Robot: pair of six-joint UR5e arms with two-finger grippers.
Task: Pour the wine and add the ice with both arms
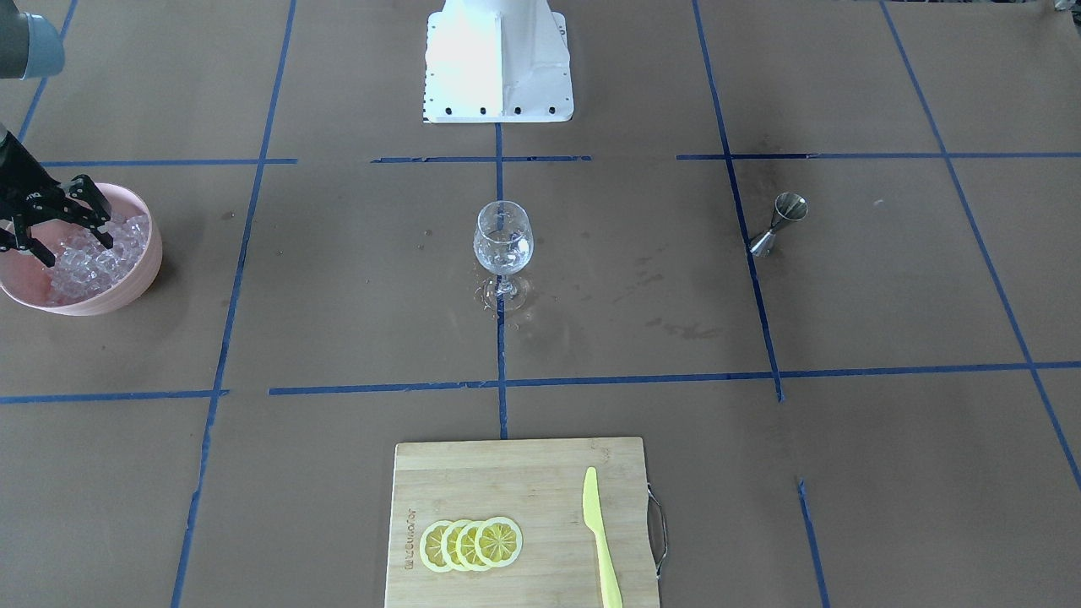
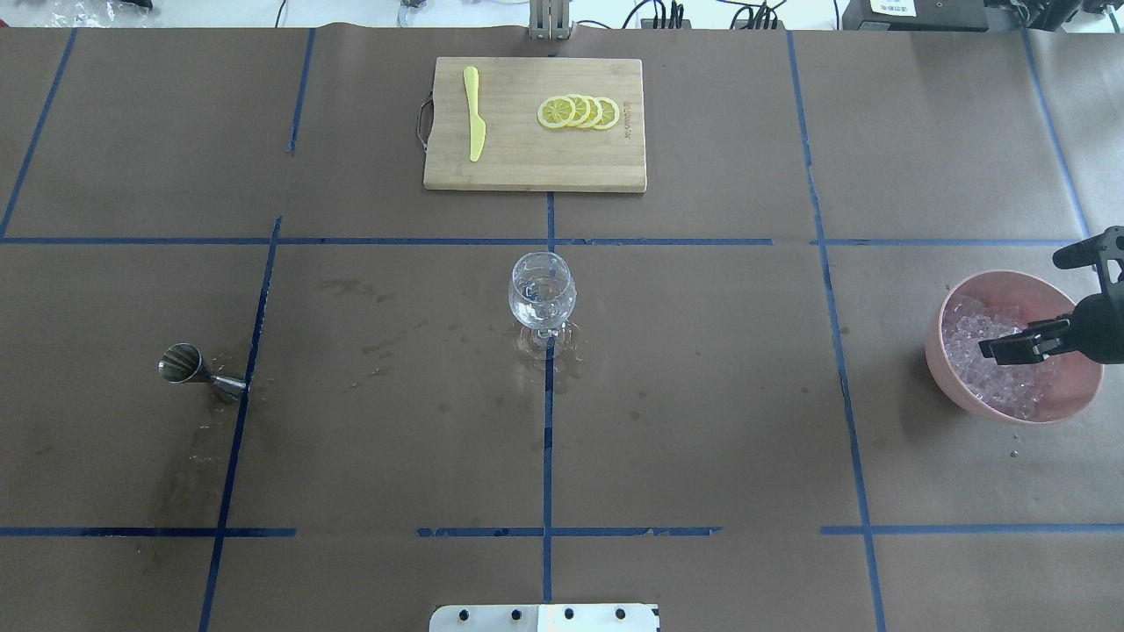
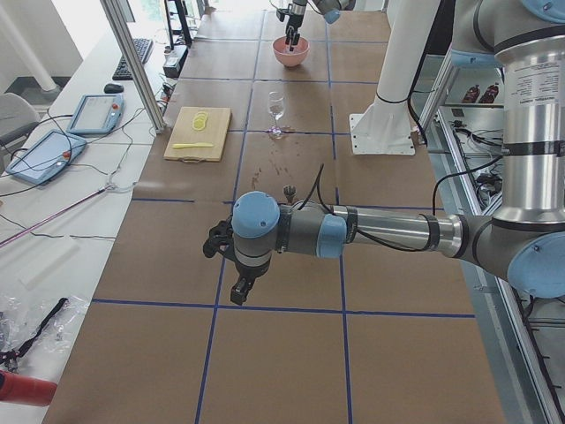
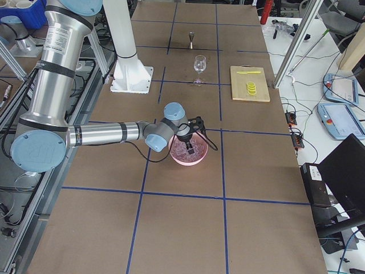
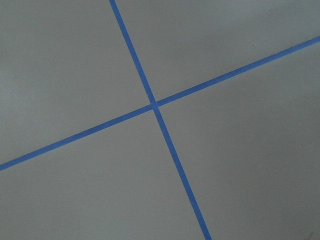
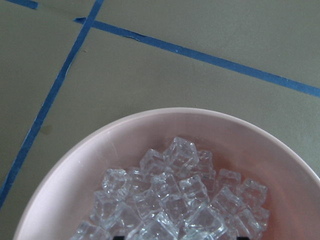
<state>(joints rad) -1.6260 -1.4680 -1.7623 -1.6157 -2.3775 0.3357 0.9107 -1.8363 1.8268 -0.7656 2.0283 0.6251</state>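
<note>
While hanging low over the ice (image 1: 93, 262), spread wide: right gripper (image 1: 69, 239), both fingers (image 1: 101, 226) well apart, nothing clamped between them. Directly beneath and around its tips, heaped clear cubes filling the pink bowl (image 1: 145, 268). Tips close over the pile; touching it or not, impossible to tell. From its own wrist camera, only the cubes and the bowl's far rim, with blue tape lines (image 6: 200, 55) on the brown table (image 6: 150, 85) beyond.

Well apart from this gripper, toward the table's middle, the wine glass (image 1: 503, 241), upright on a tape line, with wet marks around its foot. Inside, a small measure of wine (image 1: 503, 253), clear and barely visible. Farther still, past the glass on the side away from the gripper, a steel jigger (image 1: 778, 224), standing upright. Off toward the operators' edge, a wooden cutting board (image 1: 524, 473) bearing four overlapped lemon slices (image 1: 471, 544) and a yellow knife (image 1: 601, 540).

Left gripper (image 3: 231, 265): caught only in the side view, hanging above the table, well apart from the jigger on the side away from the glass. Open, with nothing held. Beneath it, by its wrist camera, a tape crossing (image 5: 155, 104).
</note>
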